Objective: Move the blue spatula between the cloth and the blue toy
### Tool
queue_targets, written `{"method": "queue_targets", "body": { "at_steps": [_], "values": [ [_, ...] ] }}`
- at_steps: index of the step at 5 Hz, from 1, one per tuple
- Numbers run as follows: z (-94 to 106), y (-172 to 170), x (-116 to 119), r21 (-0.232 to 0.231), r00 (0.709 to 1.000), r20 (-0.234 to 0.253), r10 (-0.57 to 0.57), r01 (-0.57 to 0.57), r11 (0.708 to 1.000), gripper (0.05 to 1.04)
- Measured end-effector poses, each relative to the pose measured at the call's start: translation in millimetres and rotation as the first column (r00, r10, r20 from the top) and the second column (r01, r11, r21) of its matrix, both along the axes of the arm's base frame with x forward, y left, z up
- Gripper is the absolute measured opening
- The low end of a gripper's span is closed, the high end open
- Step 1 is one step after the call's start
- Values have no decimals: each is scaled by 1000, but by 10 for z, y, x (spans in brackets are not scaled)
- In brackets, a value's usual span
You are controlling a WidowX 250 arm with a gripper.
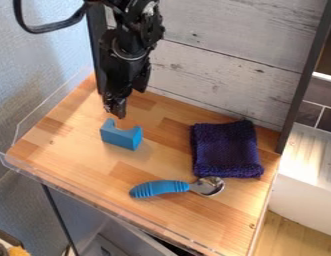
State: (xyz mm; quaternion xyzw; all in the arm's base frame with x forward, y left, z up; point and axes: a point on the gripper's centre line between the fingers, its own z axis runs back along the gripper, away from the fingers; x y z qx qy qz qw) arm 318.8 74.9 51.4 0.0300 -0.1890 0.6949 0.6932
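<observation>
My gripper (128, 101) hangs at the upper left of the work surface, above and behind the blue toy, with its two fingers apart and nothing between them. The blue toy (121, 136), a block with a curved notch on top, stands on the wood at left of centre. A dark purple knitted cloth (226, 150) lies flat on the right. Nearer the front edge, the blue spatula (160, 188) looks like a spoon, its ridged blue handle pointing left and its metal bowl at the right, close to the cloth's front edge.
The wooden tabletop (104, 177) has a clear plastic rim (44, 176) along its left and front sides. Behind it rises a whitewashed plank wall (224, 75) with dark metal posts at both sides. A white ledge (304, 185) stands beyond the right edge.
</observation>
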Motion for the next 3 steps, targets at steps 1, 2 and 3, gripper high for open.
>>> {"method": "queue_targets", "body": {
  "at_steps": [1,2,3],
  "values": [
    [-95,-16,-38,-9,1000,-30,5,-5,1000,1001],
    [-235,-179,-176,-50,998,-60,6,-9,999,1001],
    [-364,-387,-338,-40,996,-59,74,-76,996,1001]
  ]
}}
